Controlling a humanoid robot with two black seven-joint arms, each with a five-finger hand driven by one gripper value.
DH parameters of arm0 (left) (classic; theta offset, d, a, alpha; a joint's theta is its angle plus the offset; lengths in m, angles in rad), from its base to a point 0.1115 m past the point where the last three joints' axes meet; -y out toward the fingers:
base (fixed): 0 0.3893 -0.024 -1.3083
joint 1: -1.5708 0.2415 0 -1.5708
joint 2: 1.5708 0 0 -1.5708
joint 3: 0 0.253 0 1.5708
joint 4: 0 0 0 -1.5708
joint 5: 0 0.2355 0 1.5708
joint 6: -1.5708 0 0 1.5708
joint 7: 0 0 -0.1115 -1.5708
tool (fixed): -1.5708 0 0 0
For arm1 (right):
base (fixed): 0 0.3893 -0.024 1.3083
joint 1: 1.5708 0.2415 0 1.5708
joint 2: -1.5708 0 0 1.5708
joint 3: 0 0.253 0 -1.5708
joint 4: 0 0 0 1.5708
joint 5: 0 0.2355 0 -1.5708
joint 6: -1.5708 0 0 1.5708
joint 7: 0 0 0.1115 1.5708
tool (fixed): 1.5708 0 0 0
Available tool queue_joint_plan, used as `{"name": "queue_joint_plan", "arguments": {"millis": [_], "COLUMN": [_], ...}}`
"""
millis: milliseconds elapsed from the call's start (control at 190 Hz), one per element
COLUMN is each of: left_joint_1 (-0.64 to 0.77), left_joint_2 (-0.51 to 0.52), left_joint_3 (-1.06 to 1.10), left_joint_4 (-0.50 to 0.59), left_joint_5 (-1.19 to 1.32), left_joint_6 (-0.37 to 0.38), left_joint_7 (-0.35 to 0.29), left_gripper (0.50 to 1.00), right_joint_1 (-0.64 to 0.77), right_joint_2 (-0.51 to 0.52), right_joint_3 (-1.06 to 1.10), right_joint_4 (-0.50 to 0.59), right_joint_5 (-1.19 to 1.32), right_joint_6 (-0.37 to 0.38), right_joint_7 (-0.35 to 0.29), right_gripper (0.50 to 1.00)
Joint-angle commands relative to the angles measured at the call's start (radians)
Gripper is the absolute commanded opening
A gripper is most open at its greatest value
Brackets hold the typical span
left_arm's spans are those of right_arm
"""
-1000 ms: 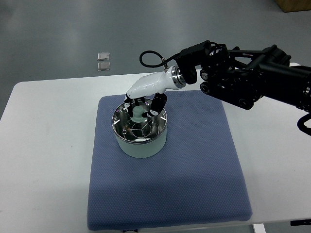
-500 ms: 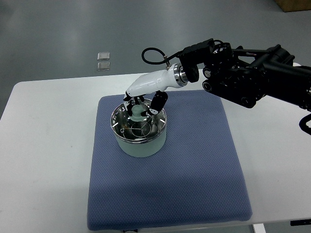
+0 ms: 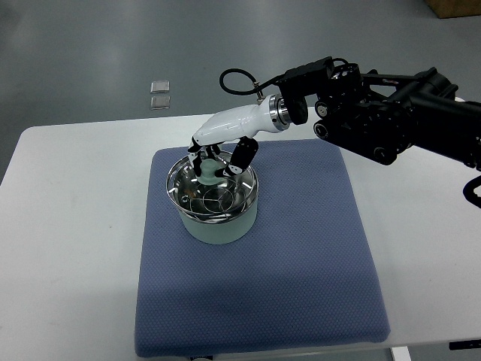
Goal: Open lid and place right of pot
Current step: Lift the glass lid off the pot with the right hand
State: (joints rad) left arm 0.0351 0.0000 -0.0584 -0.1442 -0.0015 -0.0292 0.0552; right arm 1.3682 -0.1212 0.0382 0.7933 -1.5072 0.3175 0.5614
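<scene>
While the lid [image 3: 209, 189] sits over the mouth of the pot [image 3: 216, 207], just left of the frame's centre, its pale knob [image 3: 205, 171] is pinched between the dark fingertips [image 3: 240, 162] of the right hand [image 3: 219, 160]. That is a firm grasp on the knob, fingers curled round it from above. The glass lid looks a touch tilted, so I'd judge the lift is only starting, though it is hard to say whether the rim has cleared the pot all round. The pot stands on the blue mat [image 3: 301, 286], toward its upper left part, and the mat lies on the white table [image 3: 68, 226]. Running up to the right edge of the frame is the black right arm [image 3: 391, 120], a cable looping above the wrist. No left hand shows. Done: the grip. Left: raising the lid clear, carrying it across, and setting it down on the bare mat right of the pot.
</scene>
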Motion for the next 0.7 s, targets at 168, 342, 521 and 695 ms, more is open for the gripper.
{"name": "queue_joint_plan", "arguments": {"millis": [168, 342, 521, 695], "left_joint_1": [-0.001, -0.001, -0.001, -0.001], "left_joint_2": [0.0, 0.0, 0.0, 0.0], "left_joint_3": [0.0, 0.0, 0.0, 0.0], "left_joint_4": [0.0, 0.0, 0.0, -0.002], "left_joint_5": [-0.002, 0.0, 0.0, 0.0], "left_joint_6": [0.0, 0.0, 0.0, 0.0], "left_joint_7": [0.0, 0.0, 0.0, 0.0], "left_gripper": [1.0, 1.0, 1.0, 1.0], "right_joint_1": [0.025, 0.043, 0.054, 0.046], "right_joint_2": [-0.018, -0.054, -0.089, -0.17], "right_joint_3": [0.009, 0.009, 0.009, 0.008], "right_joint_4": [0.004, 0.01, 0.01, 0.014], "right_joint_5": [0.005, 0.005, 0.005, 0.012], "right_joint_6": [0.012, 0.029, 0.038, 0.04], "right_joint_7": [0.014, 0.028, 0.035, 0.049], "right_gripper": [0.5, 0.5, 0.5, 0.5]}}
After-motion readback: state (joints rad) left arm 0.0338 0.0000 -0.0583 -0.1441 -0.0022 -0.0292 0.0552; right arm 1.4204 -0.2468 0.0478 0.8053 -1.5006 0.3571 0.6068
